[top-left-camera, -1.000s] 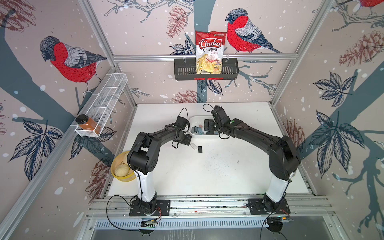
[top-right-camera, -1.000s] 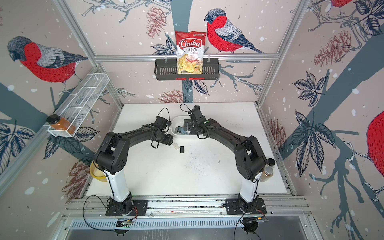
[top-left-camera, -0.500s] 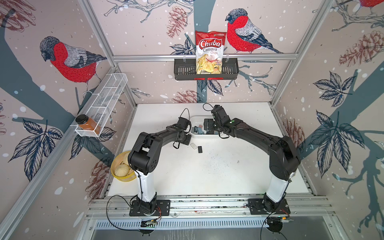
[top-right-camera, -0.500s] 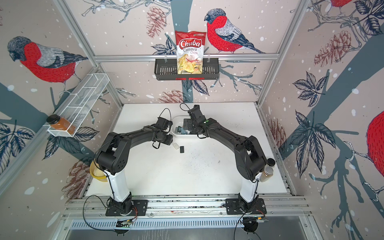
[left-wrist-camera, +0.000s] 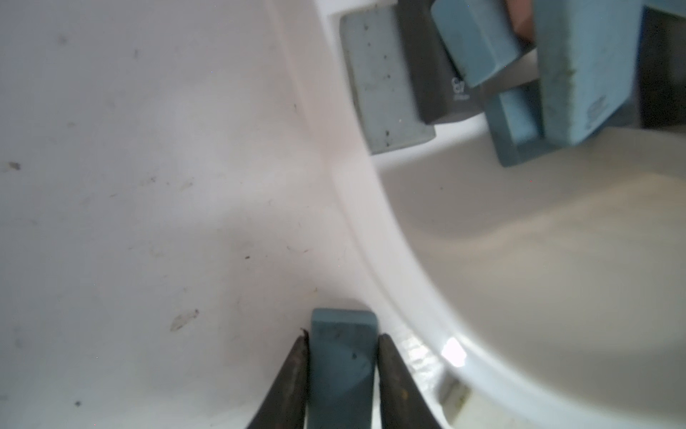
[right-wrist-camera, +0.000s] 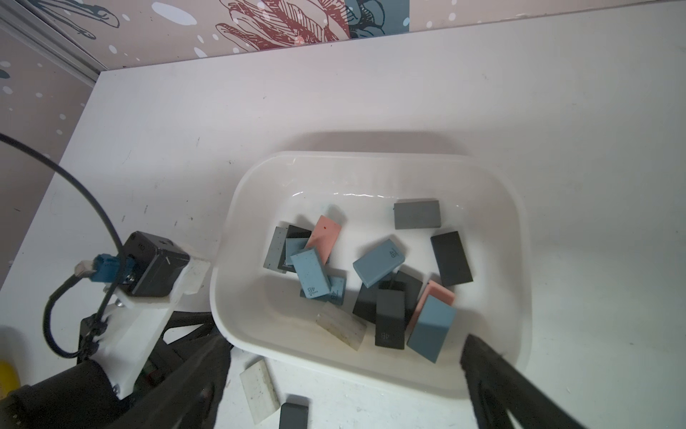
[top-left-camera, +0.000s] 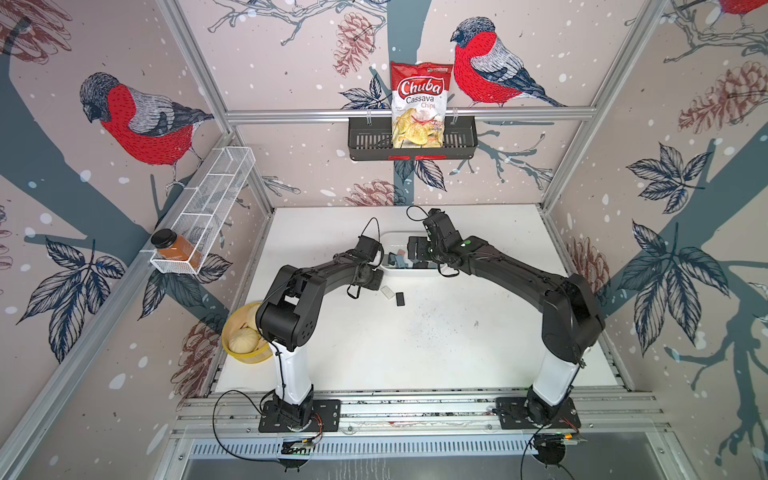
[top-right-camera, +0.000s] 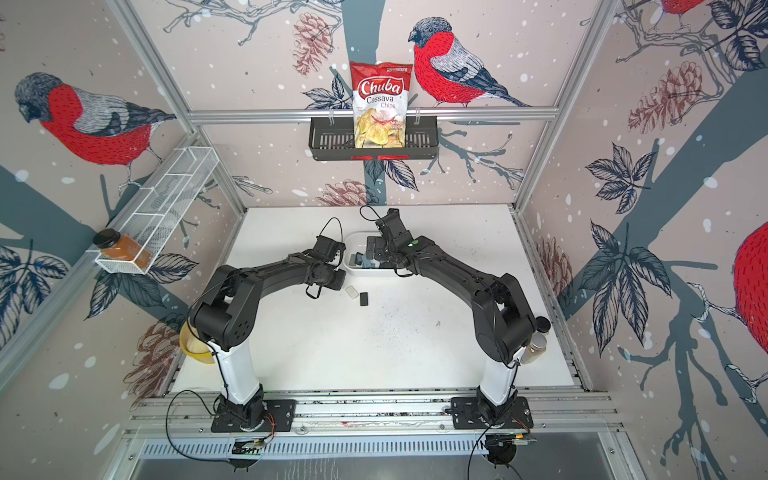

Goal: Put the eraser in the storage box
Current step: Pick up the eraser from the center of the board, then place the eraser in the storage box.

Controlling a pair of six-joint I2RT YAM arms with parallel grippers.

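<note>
The left gripper clamps the slate-blue rectangular rubber eraser just outside the rim of the shallow white plastic storage box; the right gripper, spread wide and empty, hovers above.

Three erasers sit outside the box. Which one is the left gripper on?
The teal eraser, pinched in the left gripper beside the storage box; the white eraser and black eraser lie free.

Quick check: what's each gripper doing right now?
Left gripper: closed on a blue eraser, just outside the box.
Right gripper: open, holding nothing, above the box.
</note>
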